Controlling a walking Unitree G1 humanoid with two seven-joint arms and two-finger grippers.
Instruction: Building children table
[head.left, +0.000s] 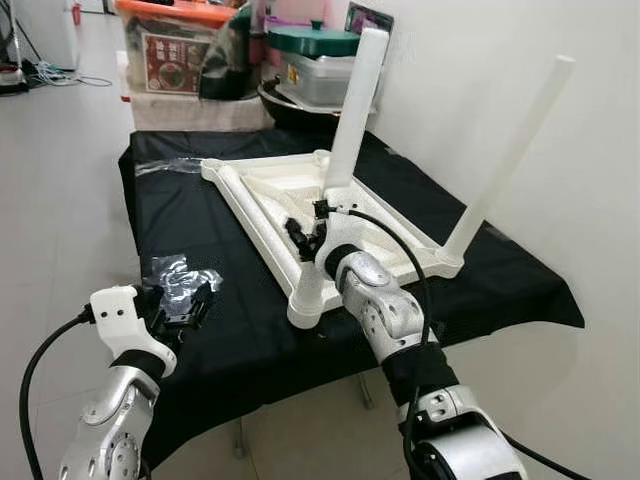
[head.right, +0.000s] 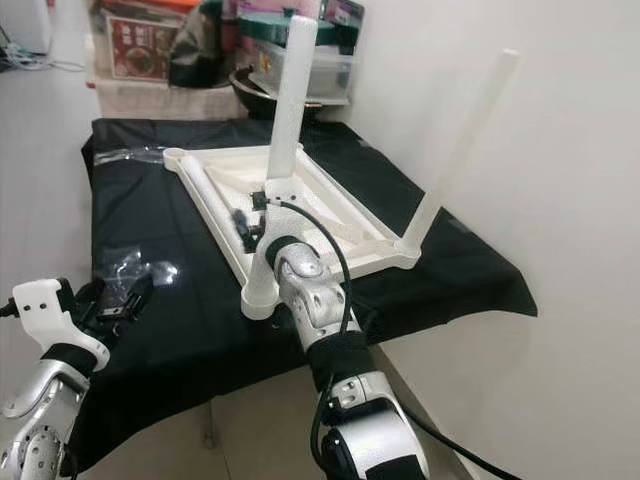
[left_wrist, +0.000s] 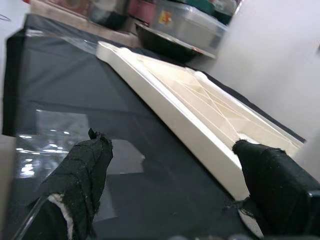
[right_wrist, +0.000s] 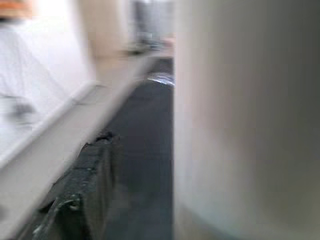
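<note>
Nearby, storage boxes (head.left: 300, 60) crowd behind the tabletop (head.left: 290, 195).

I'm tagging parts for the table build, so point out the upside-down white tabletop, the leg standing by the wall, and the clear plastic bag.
upside-down white tabletop (head.left: 262, 222): left eye view, its near long rim.
leg by the wall (head.left: 510, 155): left eye view, mid-shaft.
clear plastic bag (head.left: 172, 270): left eye view, its crinkled middle.
</note>
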